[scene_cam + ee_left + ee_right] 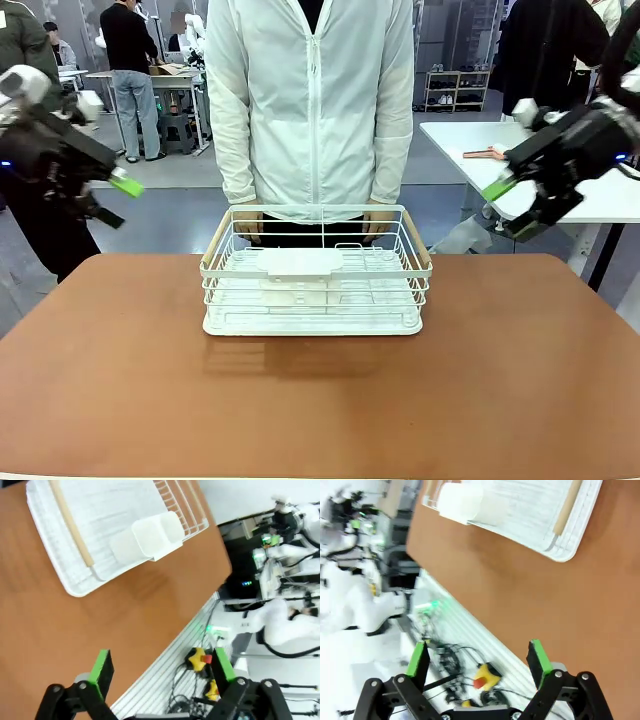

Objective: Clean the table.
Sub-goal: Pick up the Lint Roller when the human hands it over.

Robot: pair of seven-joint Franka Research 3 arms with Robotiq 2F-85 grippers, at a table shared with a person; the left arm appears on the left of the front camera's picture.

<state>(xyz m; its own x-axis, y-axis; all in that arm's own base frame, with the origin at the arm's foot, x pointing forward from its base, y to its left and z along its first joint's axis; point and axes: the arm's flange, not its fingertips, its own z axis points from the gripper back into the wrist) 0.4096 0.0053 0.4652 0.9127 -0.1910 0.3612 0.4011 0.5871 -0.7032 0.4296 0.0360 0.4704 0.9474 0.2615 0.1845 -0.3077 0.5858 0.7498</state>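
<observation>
We note the left gripper (120, 202) raised in the air off the left side of the table (320, 400), its jaws spread apart and holding nothing; the left wrist view confirms the gap between the green pads (102, 666), with the brown top and its edge below them. The right gripper (508, 210) hangs likewise off the right side, well above the surface, jaws released and empty, as the right wrist view shows (477, 656). Both are well apart from anything on the table. The table lies directly before the robot and spans nearly the whole front view; the near half of its reddish-brown top is bare. On its far middle stands a white wire dish rack (315, 270) with a pale wooden handle along each short side, seated on a white drip tray (312, 325). A white box-shaped holder (298, 264) sits inside the rack at the middle. Behind the rack a person in a white zipped jacket (310, 100) stands at the far edge, with both hands (248, 222) at the rack's far rim; we cannot tell whether they grip it. Farther right stands a white-topped table (470, 135).
</observation>
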